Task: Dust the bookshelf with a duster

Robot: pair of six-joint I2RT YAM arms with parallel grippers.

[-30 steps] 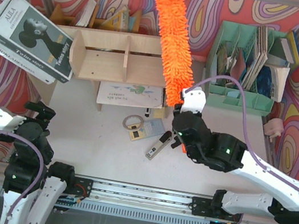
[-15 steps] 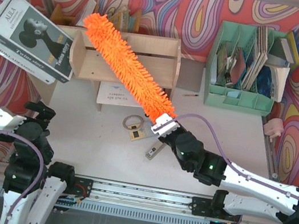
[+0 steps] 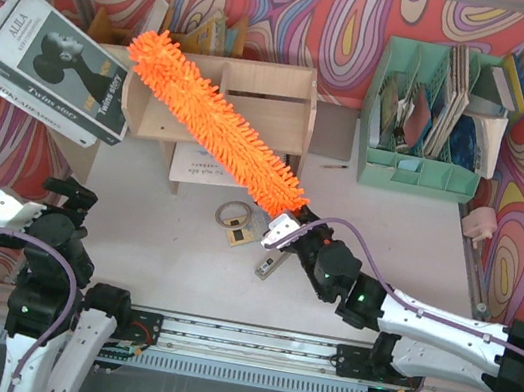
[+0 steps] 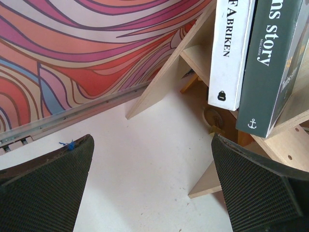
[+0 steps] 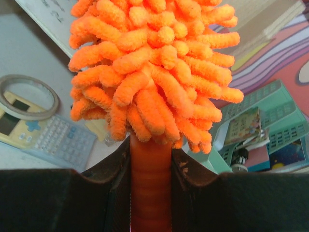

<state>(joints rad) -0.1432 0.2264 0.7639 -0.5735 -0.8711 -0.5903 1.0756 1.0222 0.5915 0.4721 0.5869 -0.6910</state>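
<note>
My right claw [image 3: 286, 233] is clamped tight on the ribbed orange handle [image 5: 150, 193], which runs straight up between the two dark fingers [image 5: 72, 198] in the wrist view, the fluffy head of the duster [image 5: 154, 63] bursting out just above them. From the overhead camera the duster [image 3: 214, 122] stretches diagonally up and to the left from that grip, crossing the front of the plywood bookshelf [image 3: 278, 77], its tip over the shelf's left end beside the leaning magazines [image 3: 61, 69]; from above I cannot tell whether the fibres actually press on the wood. Just beside the claw on the white table [image 3: 388, 229] lie a tape ring [image 3: 231, 214], a small yellow device [image 3: 238, 235] and a dark slim gadget [image 3: 269, 261], with a closed notebook [image 3: 207, 164] under the shelf. The right wrist view also catches a pale calculator [image 5: 58, 140]. To the right stands the mint-green organiser [image 3: 429, 114], stuffed with books. My left claw [image 3: 37, 207] hangs near the table's left corner, jaws spread wide and holding nothing; its camera looks between the black pads [image 4: 43, 193] at two books lying flat on the shelf's end.
</note>
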